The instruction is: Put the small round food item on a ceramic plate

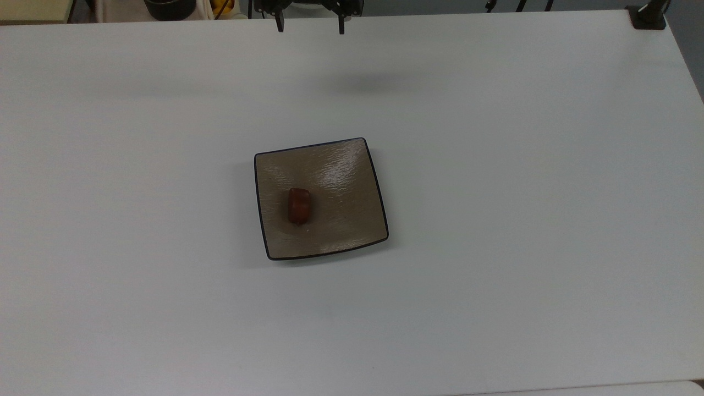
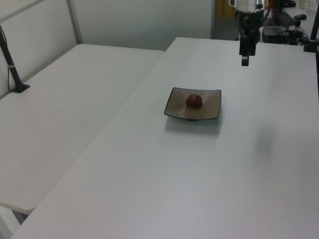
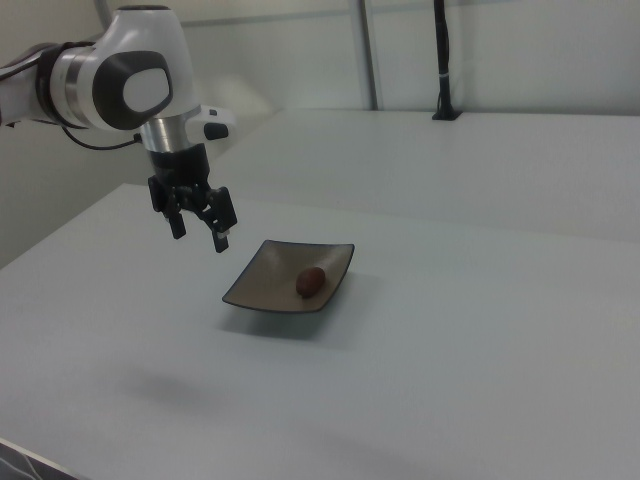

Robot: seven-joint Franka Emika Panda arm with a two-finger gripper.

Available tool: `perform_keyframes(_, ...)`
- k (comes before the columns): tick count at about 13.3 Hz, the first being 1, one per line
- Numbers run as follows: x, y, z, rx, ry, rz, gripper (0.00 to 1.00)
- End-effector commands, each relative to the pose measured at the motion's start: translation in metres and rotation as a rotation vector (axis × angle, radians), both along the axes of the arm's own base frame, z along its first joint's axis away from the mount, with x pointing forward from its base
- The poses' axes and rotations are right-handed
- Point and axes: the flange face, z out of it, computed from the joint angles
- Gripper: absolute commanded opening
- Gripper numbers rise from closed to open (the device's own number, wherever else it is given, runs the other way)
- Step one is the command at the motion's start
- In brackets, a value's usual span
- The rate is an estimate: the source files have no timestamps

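**Sausage piece on the plate, gripper raised**

We see the gripper [image 3: 200, 232] hanging above the counter [image 3: 480, 340], fingers pointing down, spread wide, holding nothing, at 12 o'clock from the ceramic plate [image 3: 262, 285]. The small round food item [image 3: 310, 280] lies on it.

Bare table [image 1: 522, 220] all round ceramic plate [image 1: 352, 187], claw [image 3: 200, 232] raised well apart

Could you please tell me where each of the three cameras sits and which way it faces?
Top view: overhead, looking down on the table; the gripper shows at the top edge.
Left view: raised beside the table, looking along it; gripper beyond the plate.
Right view: raised, from the opposite side; arm and open gripper.
All share the plate holding the sausage piece.
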Motion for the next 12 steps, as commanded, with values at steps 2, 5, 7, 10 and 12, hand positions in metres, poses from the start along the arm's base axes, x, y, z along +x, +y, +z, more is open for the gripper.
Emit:
perform_keyframes(2, 0.0036, -0.0081, 0.0026, 0.002, -0.075, -0.017, 1.00)
perform_keyframes(5, 0.0062, -0.0077, 0.0015, -0.002, -0.086, -0.038, 1.00)
perform_keyframes(7, 0.0068, -0.0068, -0.0007, -0.002, -0.083, -0.038, 1.00)
perform_keyframes(10, 0.0067, -0.0036, -0.0045, -0.003, -0.077, -0.034, 1.00)
perform_keyframes(12, 0.0078, -0.0059, -0.0031, -0.002, -0.080, -0.038, 1.00)
